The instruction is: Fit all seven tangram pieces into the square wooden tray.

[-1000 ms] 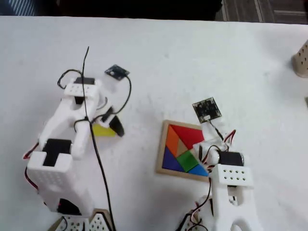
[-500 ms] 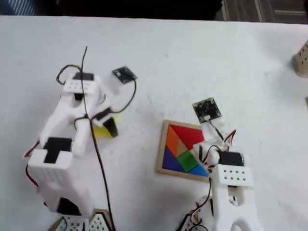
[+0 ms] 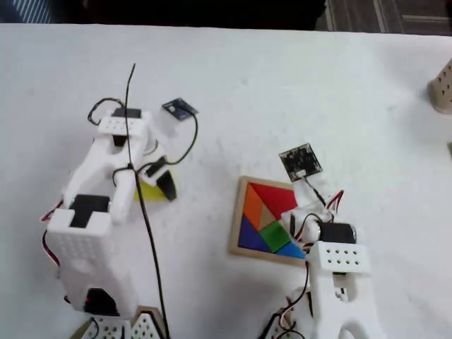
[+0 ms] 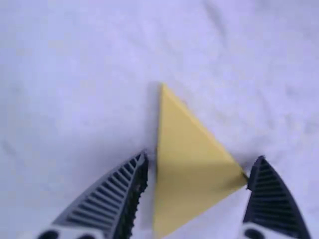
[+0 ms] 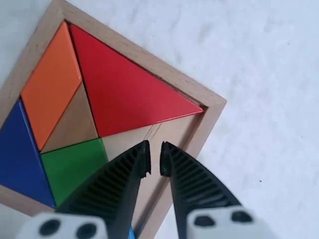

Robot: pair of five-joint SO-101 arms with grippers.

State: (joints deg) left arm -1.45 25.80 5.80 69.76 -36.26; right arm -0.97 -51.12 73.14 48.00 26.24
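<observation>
Now the left end effector (image 4: 200,160), spread apart on both sides of the yellow triangle (image 4: 184,172), should squeeze gently on the edges before lifting it.

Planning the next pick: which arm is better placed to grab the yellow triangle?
Left. The left claw is open and straddles the yellow triangle on the table. The right claw hangs over the wooden tray, well away from that piece.
</observation>
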